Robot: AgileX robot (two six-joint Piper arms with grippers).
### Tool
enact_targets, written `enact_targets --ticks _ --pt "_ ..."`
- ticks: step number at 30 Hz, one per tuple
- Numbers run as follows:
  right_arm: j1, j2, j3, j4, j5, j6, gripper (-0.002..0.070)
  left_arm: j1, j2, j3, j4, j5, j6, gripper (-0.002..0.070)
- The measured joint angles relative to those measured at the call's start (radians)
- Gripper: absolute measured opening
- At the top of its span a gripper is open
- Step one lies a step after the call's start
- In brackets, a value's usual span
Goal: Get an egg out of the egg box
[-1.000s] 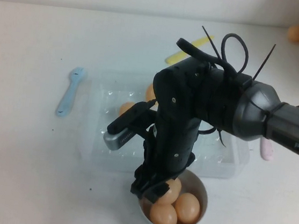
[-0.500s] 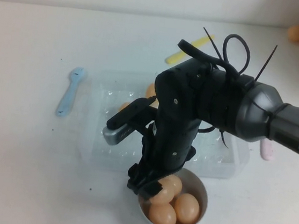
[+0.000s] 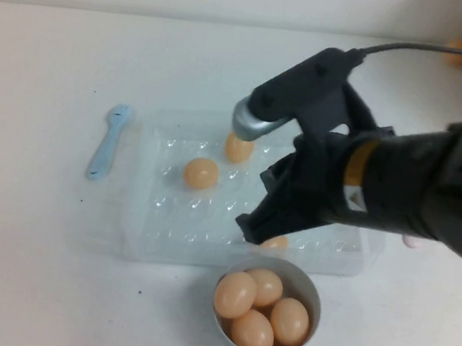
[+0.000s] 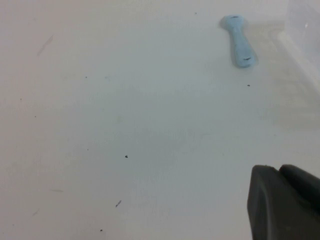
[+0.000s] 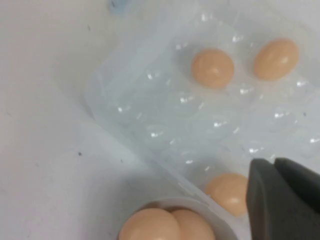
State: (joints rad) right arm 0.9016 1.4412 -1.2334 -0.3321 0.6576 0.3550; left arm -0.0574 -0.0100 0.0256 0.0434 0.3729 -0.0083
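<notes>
The clear egg box (image 3: 151,214) lies mid-table with three tan eggs in its cups: one (image 3: 201,173), one (image 3: 238,149), and one at the near edge (image 3: 276,242), partly hidden by my arm. My right gripper (image 3: 251,228) hangs over the box's near side, just above that near egg. In the right wrist view the gripper (image 5: 276,162) is shut and empty beside that egg (image 5: 229,192), with the other two eggs (image 5: 213,67) (image 5: 276,59) farther off in the box (image 5: 150,105). My left gripper (image 4: 277,169) is shut over bare table, out of the high view.
A round grey-white bowl (image 3: 311,292) with several eggs stands just in front of the box; it also shows in the right wrist view (image 5: 165,202). A light blue spoon (image 3: 108,140) lies left of the box and shows in the left wrist view (image 4: 239,45).
My right gripper has lifted off the bowl and swung back over the egg box. One more egg now lies uncovered in the bowl.
</notes>
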Motion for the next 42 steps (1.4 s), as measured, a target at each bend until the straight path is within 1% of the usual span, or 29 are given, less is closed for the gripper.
enact_targets --ticks 3,9,16,25,28,31,34,35,38,42 --pt "0.000 -0.123 0.114 -0.020 -0.095 0.035 -0.0010 0.000 0.000 0.000 0.000 0.000 0.000 -0.0003" --pt "0.000 -0.317 0.266 -0.026 -0.089 0.053 -0.0015 0.000 0.000 0.000 0.000 0.000 0.000 -0.0003" --pt "0.000 -0.457 0.429 -0.049 -0.161 0.056 -0.0016 0.000 0.000 0.000 0.000 0.000 0.000 -0.0003" --pt "-0.008 -0.648 0.571 -0.057 -0.195 0.057 -0.0016 0.000 0.000 0.000 0.000 0.000 0.000 -0.0003" --pt "-0.079 -0.720 0.628 -0.057 -0.236 0.060 -0.0016 0.000 0.000 0.000 0.000 0.000 0.000 -0.0003" --pt "-0.203 -0.792 0.729 -0.057 -0.350 0.062 -0.0016 0.002 0.000 0.000 0.000 0.000 0.000 -0.0003" --pt "-0.321 -0.851 0.845 -0.057 -0.505 0.064 -0.0017 0.002 0.000 0.000 0.000 0.000 0.000 -0.0003" --pt "-0.382 -0.881 0.890 -0.057 -0.578 0.064 -0.0017 0.002 0.000 0.000 0.000 0.000 0.000 -0.0003" --pt "-0.527 -0.966 1.018 -0.062 -0.719 0.064 -0.0017 0.002 0.000 0.000 0.000 0.000 0.000 -0.0003" --pt "-0.713 -1.112 1.136 -0.105 -0.803 0.064 -0.0017 0.002 0.000 0.000 0.000 0.000 0.000 -0.0003"
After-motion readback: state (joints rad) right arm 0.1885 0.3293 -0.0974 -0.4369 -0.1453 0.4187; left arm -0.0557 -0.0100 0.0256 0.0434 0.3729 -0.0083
